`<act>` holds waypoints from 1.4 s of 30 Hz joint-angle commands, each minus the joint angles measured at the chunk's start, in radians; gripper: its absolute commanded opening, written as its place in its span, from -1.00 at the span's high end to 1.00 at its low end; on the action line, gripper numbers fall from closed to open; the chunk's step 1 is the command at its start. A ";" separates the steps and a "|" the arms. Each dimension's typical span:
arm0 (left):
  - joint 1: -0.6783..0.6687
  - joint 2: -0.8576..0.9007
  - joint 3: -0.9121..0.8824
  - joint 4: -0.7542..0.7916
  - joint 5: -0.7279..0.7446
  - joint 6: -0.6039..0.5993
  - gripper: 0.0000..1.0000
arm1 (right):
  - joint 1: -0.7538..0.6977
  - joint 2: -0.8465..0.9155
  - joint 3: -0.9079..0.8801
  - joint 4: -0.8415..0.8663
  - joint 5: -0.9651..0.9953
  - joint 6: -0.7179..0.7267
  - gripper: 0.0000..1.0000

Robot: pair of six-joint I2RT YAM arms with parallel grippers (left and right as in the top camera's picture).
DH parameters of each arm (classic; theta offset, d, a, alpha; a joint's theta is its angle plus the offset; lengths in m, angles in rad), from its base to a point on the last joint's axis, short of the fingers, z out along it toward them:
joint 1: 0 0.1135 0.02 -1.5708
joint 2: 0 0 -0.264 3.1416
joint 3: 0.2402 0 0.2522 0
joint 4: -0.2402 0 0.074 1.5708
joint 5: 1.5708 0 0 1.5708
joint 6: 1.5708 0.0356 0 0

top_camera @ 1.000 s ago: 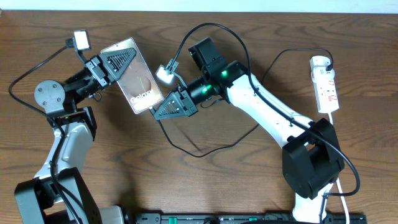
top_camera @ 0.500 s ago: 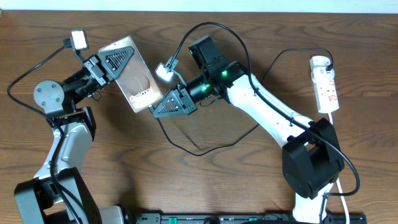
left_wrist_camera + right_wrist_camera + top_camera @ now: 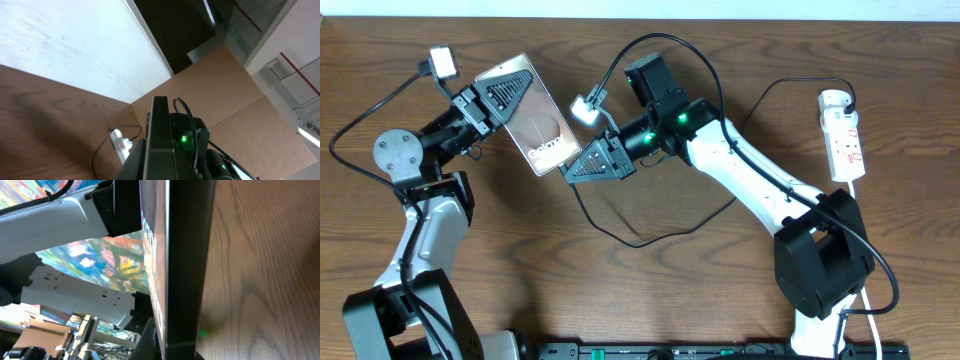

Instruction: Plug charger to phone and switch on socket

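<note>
My left gripper [image 3: 506,97] is shut on the phone [image 3: 542,125] and holds it tilted above the table, its "Galaxy" face up. The phone shows edge-on in the left wrist view [image 3: 160,135] and fills the middle of the right wrist view [image 3: 185,255]. My right gripper [image 3: 576,170] is shut, with its tip at the phone's lower end. The charger cable [image 3: 640,243] trails from it, loops over the table and runs to a black plug [image 3: 847,99] in the socket [image 3: 844,140] at the far right. The connector itself is hidden.
The socket's white cord [image 3: 865,215] runs down the right side past the right arm's base [image 3: 820,265]. The socket also shows small in the left wrist view [image 3: 120,144]. The left arm's base [image 3: 400,155] stands at the left. The wooden table top [image 3: 265,255] lies beside the phone.
The left gripper has lifted the phone slightly up and to the left. The right gripper has followed, staying at the phone's lower end.
</note>
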 commanded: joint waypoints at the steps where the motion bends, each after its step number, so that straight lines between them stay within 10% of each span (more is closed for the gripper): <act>1: -0.054 -0.011 0.003 0.009 0.154 -0.016 0.86 | -0.006 0.001 0.026 0.044 0.042 0.020 0.98; 16: -0.054 -0.011 0.003 0.008 0.152 -0.004 0.86 | -0.016 0.001 0.026 0.049 0.042 0.027 0.89; 19: -0.053 -0.011 0.003 0.008 0.152 0.018 0.86 | -0.016 0.001 0.026 0.049 0.042 0.027 0.20; 22: -0.044 -0.011 0.003 0.008 0.153 0.042 0.86 | -0.016 0.001 0.026 0.046 0.042 0.027 -0.93; 23: -0.040 -0.011 0.003 0.008 0.153 0.056 0.86 | -0.017 0.001 0.026 0.046 0.042 0.027 -0.99; 34: 0.085 -0.011 0.003 -0.072 0.150 0.114 0.86 | -0.037 0.001 0.026 0.026 0.103 0.026 -0.99; 42: 0.323 -0.011 0.003 -0.622 0.111 0.403 0.86 | -0.063 0.001 0.026 -0.201 0.619 0.030 -0.98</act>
